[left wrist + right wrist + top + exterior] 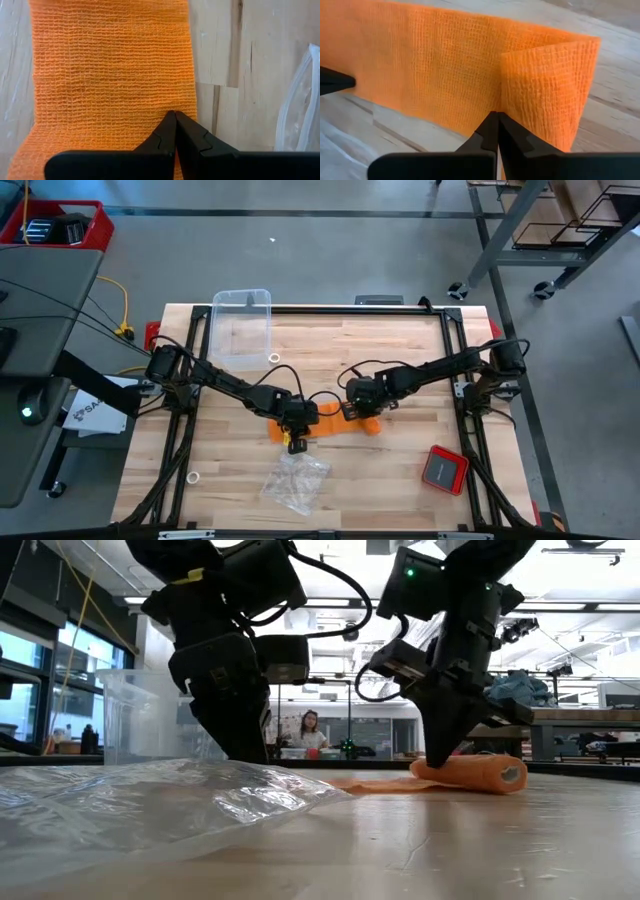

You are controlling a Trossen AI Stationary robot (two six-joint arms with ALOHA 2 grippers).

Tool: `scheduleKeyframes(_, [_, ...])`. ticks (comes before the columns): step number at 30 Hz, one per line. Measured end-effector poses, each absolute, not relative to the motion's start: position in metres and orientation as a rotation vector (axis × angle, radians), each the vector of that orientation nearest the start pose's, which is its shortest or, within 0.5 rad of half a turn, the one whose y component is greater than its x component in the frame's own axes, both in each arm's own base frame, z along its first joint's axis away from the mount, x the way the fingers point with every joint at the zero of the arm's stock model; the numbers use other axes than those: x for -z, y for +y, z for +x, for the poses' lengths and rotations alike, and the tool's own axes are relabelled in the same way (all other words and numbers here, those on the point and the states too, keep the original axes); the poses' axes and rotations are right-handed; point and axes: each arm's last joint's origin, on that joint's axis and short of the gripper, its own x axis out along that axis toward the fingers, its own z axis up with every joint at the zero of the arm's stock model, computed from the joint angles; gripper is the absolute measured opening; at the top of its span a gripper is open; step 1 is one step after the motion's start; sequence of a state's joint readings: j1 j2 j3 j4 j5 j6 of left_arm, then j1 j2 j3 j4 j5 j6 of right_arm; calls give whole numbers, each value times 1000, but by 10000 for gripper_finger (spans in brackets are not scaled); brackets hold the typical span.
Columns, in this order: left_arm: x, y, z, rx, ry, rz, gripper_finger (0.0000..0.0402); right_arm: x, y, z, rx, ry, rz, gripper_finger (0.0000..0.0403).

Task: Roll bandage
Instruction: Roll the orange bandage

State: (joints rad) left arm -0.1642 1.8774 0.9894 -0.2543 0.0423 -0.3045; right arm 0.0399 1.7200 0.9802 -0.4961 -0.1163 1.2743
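Note:
The orange bandage [330, 423] lies on the wooden table, flat as a band at its left part [110, 70] and rolled up at its right end into a stubby roll [480, 772]. The roll rests on its side on the table. My left gripper [297, 423] is shut, with its tips over the flat band [175, 114]. My right gripper [355, 408] is shut, with its tips at the place where the band meets the roll [496, 115]. My left gripper presses its shut fingertips [167, 127] down on the flat band [150, 107] from above, near one long edge. The band lies flat on the table under them. My right gripper sets its shut fingertips [490, 127] against the bandage where the flat band runs into the roll [502, 100], coming slanting down from above. The roll [545, 90] lies on the table.
A clear plastic bag [295, 480] lies near the front edge, close to my left gripper. A clear plastic container [242, 325] stands at the back left. A small red square device [444, 468] lies at the front right. A person [310, 730] shows far behind the table.

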Motion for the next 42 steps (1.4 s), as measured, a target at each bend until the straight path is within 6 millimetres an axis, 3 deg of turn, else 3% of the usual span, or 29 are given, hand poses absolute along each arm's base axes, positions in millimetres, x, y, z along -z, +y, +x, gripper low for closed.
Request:
scheduleKeyframes(25, [-114, -66, 320, -3, 1321, -146, 0, -165, 8, 279, 852, 1314, 988, 0])
scheduleKeyframes(42, [-125, -66, 300, -51, 1436, -53, 0, -179, 6, 260, 921, 1373, 897, 0])
